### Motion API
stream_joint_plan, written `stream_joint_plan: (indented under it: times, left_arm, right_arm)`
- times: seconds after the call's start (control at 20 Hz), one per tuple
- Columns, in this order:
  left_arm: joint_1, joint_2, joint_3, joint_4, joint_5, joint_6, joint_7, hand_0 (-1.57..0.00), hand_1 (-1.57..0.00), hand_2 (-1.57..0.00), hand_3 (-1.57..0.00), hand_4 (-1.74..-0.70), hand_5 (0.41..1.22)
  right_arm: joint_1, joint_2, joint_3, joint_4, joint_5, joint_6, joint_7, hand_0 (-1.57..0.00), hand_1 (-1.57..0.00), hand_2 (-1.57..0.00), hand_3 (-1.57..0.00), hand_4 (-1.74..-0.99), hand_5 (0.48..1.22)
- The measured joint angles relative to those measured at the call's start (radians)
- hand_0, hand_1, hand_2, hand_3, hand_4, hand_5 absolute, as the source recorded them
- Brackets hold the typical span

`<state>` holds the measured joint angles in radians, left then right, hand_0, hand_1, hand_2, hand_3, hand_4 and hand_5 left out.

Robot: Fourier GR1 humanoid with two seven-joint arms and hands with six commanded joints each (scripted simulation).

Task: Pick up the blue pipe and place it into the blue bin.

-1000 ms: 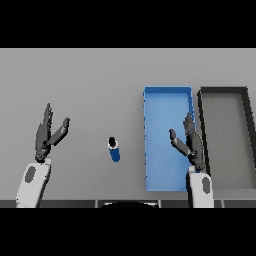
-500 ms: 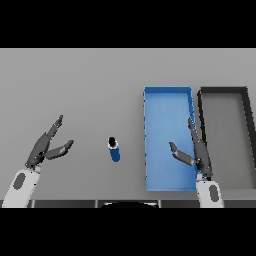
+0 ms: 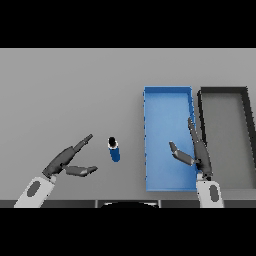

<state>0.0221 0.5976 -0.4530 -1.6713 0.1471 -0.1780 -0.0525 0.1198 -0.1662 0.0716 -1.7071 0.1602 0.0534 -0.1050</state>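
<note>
Two hands sit low by the near table edge. The left hand (image 3: 64,162) has straight, spread fingers, and the blue pipe (image 3: 114,149) stands just right of its fingertips, not touching. The right hand (image 3: 196,152), fingers straight, hangs over the blue bin (image 3: 167,97). A black bin (image 3: 224,91) sits beside it.

blue pipe (image 3: 114,149) on table | left hand (image 3: 67,161) spread beside | blue bin (image 3: 167,97) right

You had nothing to read here. No lettering, number, label or brand showed on any surface in the head view, whether upper, middle or lower frame.
</note>
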Motion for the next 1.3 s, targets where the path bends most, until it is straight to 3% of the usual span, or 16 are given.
stream_joint_plan:
  times: [0.2, 0.5, 0.65, 0.8, 1.0, 1.1, 1.15, 1.2, 1.3]
  left_arm:
    - [-0.027, -0.073, -0.049, 0.022, -0.026, 0.002, 0.011, 0.00, 0.00, 0.00, 0.00, -1.15, 0.452]
    - [-0.117, -0.219, -0.087, 0.145, -0.073, 0.032, -0.005, 0.00, 0.00, 0.00, 0.00, -1.14, 0.460]
    - [-0.140, -0.256, -0.098, 0.213, -0.101, 0.036, -0.039, 0.00, 0.00, 0.00, 0.00, -1.10, 0.448]
    - [-0.177, -0.288, -0.115, 0.262, -0.152, 0.067, -0.009, 0.00, 0.00, 0.00, 0.00, -1.05, 0.418]
    - [-0.192, -0.343, -0.119, 0.307, -0.135, 0.058, -0.051, 0.00, 0.00, 0.00, 0.00, -1.11, 0.463]
    - [-0.205, -0.379, -0.115, 0.314, -0.118, 0.063, -0.056, 0.00, -0.04, -0.15, -0.12, -1.19, 0.550]
    - [-0.200, -0.396, -0.111, 0.322, -0.102, 0.061, -0.056, -0.01, -0.16, -0.31, -0.28, -1.24, 0.613]
    - [-0.198, -0.409, -0.100, 0.324, -0.078, 0.057, -0.063, -0.12, -0.32, -0.49, -0.53, -1.28, 0.735]
    - [-0.190, -0.424, -0.090, 0.331, -0.056, 0.054, -0.086, -0.60, -0.75, -0.87, -0.91, -1.44, 0.910]
  right_arm:
    - [0.019, 0.008, 0.006, -0.017, 0.000, -0.001, -0.013, 0.00, 0.00, 0.00, 0.00, -1.218, 0.627]
    - [0.002, 0.004, -0.002, -0.015, -0.002, -0.003, 0.035, 0.00, 0.00, 0.00, 0.00, -1.205, 0.625]
    - [0.013, -0.003, -0.006, -0.011, -0.004, 0.002, 0.009, 0.00, 0.00, 0.00, 0.00, -1.215, 0.637]
    - [0.011, 0.000, -0.007, -0.011, -0.007, 0.002, -0.001, 0.00, 0.00, 0.00, 0.00, -1.221, 0.645]
    - [0.031, 0.003, -0.001, -0.018, 0.016, -0.014, -0.020, 0.00, 0.00, 0.00, 0.00, -1.207, 0.650]
    - [0.031, -0.002, -0.010, -0.018, 0.000, -0.006, -0.014, 0.00, 0.00, 0.00, 0.00, -1.213, 0.655]
    - [0.027, 0.000, -0.005, -0.010, 0.013, -0.010, -0.013, 0.00, 0.00, 0.00, 0.00, -1.217, 0.655]
    - [0.031, 0.000, -0.009, -0.005, 0.003, -0.005, -0.025, 0.00, 0.00, 0.00, 0.00, -1.220, 0.656]
    - [0.018, 0.003, -0.009, -0.011, 0.000, -0.008, -0.014, 0.00, 0.00, 0.00, 0.00, -1.219, 0.657]
